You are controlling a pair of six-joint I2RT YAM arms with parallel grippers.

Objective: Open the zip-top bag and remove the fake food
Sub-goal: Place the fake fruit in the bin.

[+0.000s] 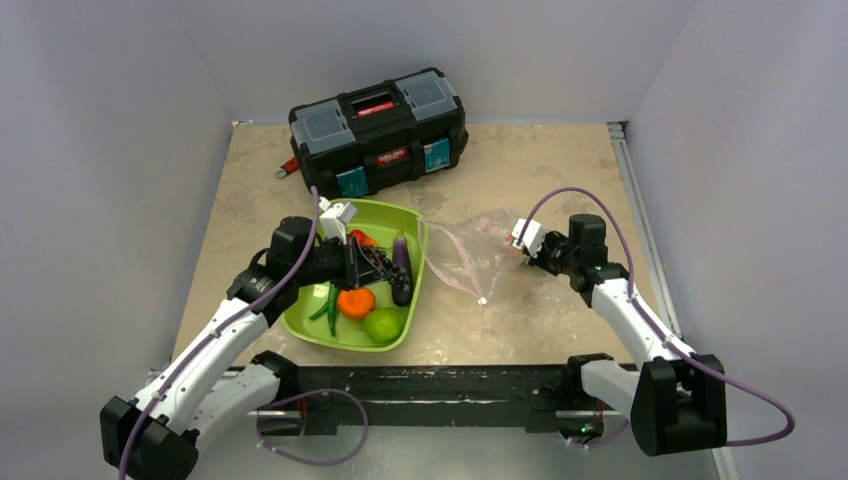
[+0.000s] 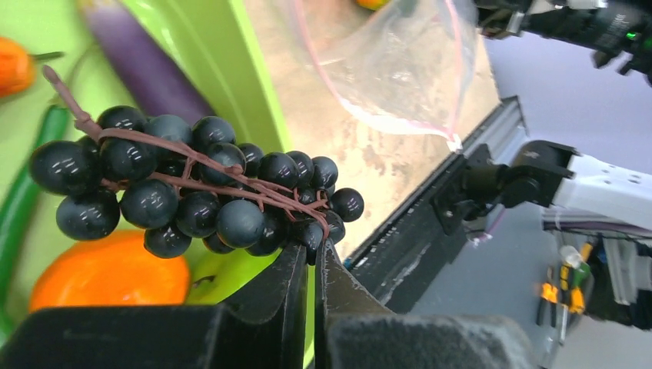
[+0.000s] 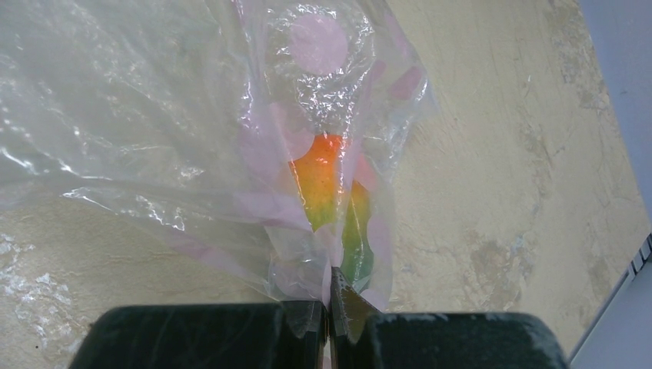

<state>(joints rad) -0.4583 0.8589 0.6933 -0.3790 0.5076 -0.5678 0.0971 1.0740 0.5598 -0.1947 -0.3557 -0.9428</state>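
At the table's left side, the left gripper [image 2: 307, 257] has its black, blocky fingers clenched on the near end of a bunch of dark berries [image 2: 192, 184], glossy black plastic beads bound to a brown, rubbery stem. The bunch hangs over a lime-green plastic tray [image 1: 392, 214] that is smooth and shallow with rounded corners.

Fake food lying in the tray:
- slim green chili peppers [image 1: 330, 300] at the left
- a round orange [image 1: 355, 302] with a dull sheen
- a round green apple [image 1: 382, 325] at the near corner, touching the orange
- a small red pepper [image 1: 362, 238] at the far side, partly hidden by the arm
- a long purple eggplant [image 1: 402, 262], glossy, along the right wall

Beyond the tray stands a black plastic toolbox [image 1: 378, 130] with a red-marked handle and clear-lidded compartments on top.

Just right of the tray, a clear crinkly plastic zip-top bag [image 1: 465, 255] rests on the beige mottled table [image 1: 540, 170]. Its film is wrinkled, catches the light and carries faint pink round spots. Its pink zip strip runs along the edge nearest the tray.

At the bag's right end, the right gripper [image 3: 329, 286] has its dark fingers pinched tight on a fold of the film. Inside the bag, just past the fingertips, sits an orange-green mango [image 3: 330, 184] — smooth, shading from orange to green, seen through the plastic.
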